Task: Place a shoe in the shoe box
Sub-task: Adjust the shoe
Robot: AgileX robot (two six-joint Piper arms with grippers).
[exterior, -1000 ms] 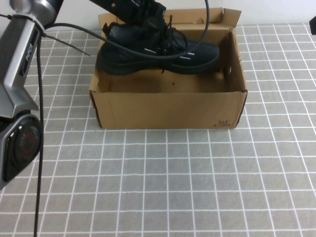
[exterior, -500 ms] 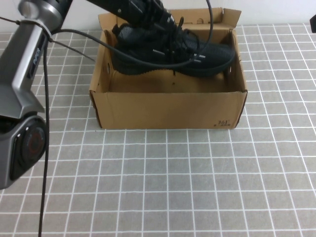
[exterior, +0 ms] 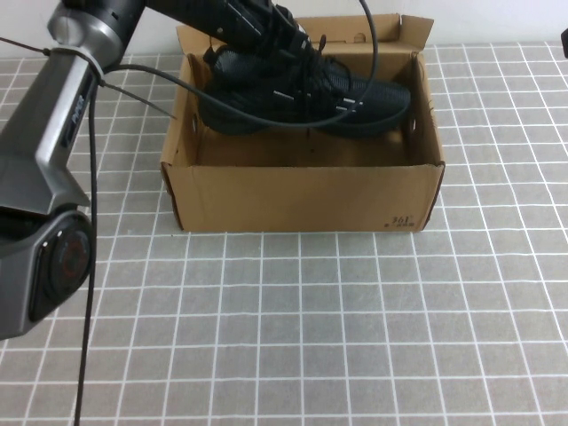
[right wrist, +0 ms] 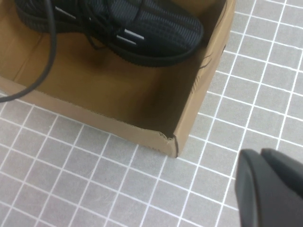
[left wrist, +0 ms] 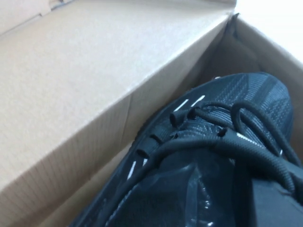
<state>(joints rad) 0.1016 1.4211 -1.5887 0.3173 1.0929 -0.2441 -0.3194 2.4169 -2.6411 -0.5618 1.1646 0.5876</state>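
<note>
Left gripper [exterior: 266,27], at the frame's upper centre, clamped on the black sneaker [exterior: 302,93] near its collar, judging by the lifted heel; gripped there probably so the toe could drop first. Sneaker held inside the cardboard shoe box [exterior: 302,191], toward its rear wall, long axis along the box's length, toe pointing to the frame's right. Right gripper [right wrist: 270,189] parked clear of the box's front corner; fully shut, empty.
</note>
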